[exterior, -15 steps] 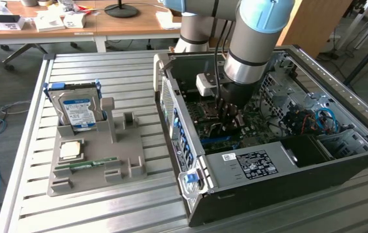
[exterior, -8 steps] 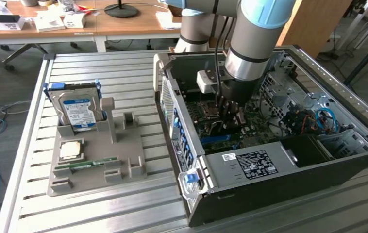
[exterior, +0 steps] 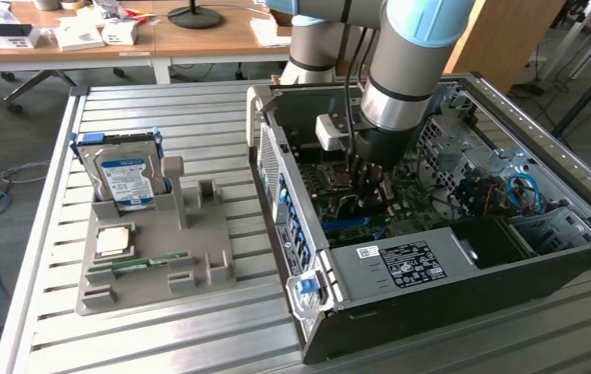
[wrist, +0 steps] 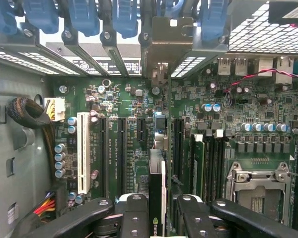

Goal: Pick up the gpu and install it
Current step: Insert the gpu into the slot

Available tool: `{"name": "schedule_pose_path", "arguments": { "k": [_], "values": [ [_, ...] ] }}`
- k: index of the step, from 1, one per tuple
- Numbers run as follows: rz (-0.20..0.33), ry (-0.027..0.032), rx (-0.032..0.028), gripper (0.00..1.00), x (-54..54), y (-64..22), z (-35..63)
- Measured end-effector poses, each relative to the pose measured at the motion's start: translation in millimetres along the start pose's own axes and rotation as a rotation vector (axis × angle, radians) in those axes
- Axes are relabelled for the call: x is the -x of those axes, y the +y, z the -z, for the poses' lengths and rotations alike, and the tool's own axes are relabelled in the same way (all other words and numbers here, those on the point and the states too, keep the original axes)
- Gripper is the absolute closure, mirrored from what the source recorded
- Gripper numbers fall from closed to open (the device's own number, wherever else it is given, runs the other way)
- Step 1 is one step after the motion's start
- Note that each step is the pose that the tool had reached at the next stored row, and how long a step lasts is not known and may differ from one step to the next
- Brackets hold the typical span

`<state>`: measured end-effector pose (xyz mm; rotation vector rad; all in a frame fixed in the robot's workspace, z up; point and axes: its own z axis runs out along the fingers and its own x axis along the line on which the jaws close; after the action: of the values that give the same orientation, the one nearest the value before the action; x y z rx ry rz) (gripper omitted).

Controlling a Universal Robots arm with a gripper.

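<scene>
The gripper (wrist: 157,210) is clamped on the gpu (wrist: 157,181), its fingers (wrist: 134,210) pinching the card edge-on from both sides, low inside the open computer case (exterior: 462,312). The card reaches ahead of the gripper over the motherboard (wrist: 124,144), with its metal bracket (wrist: 166,42) at the far end among the rear slot covers. A hard drive (exterior: 126,179) stands on the bench (exterior: 118,335), well apart from the gripper.

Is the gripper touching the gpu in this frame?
Touching. The wrist view shows the gpu edge-on between the gripper's black fingers, which close on its two faces with no visible gap.
</scene>
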<state>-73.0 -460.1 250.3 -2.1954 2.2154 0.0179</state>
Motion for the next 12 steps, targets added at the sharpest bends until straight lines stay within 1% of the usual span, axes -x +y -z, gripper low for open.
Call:
{"name": "schedule_pose_path", "arguments": {
  "k": [12],
  "values": [
    [0.000,0.0004,0.0001,0.73,-0.2,0.2,-4.2]
  ]
}}
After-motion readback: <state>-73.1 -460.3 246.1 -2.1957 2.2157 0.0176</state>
